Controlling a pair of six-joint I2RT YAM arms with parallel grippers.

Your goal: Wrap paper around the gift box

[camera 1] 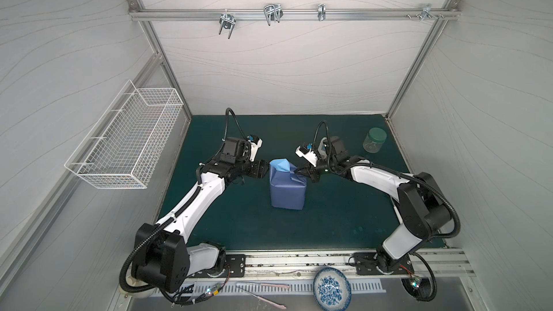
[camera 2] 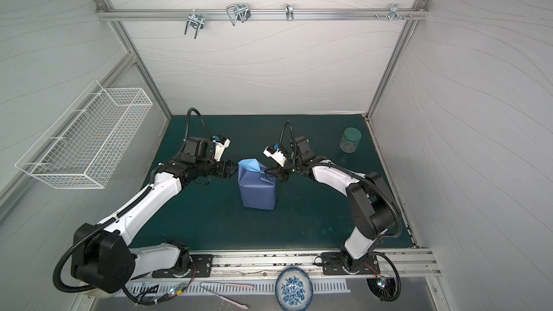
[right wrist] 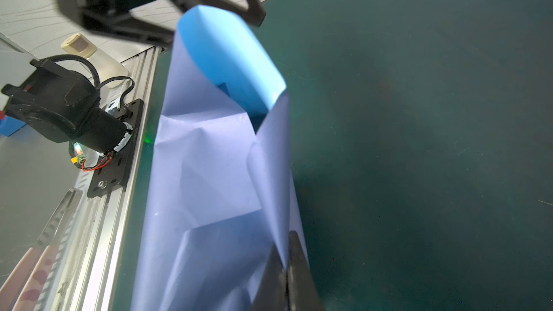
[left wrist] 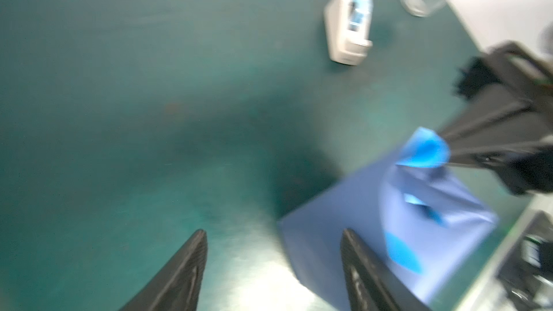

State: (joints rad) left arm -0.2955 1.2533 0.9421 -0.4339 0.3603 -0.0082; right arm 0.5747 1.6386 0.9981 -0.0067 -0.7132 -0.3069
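Right claw (right wrist: 288, 243) pinches paper (right wrist: 209, 175); left claw (left wrist: 273, 234) hovers agape alongside.

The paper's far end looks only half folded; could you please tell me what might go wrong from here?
1. The right gripper is shut on a thin fold of the paper; a hard pull could tear it or slide it across the mat.
2. The left gripper is open beside the paper and holds nothing, so the upright light-blue flap may spring open once released.
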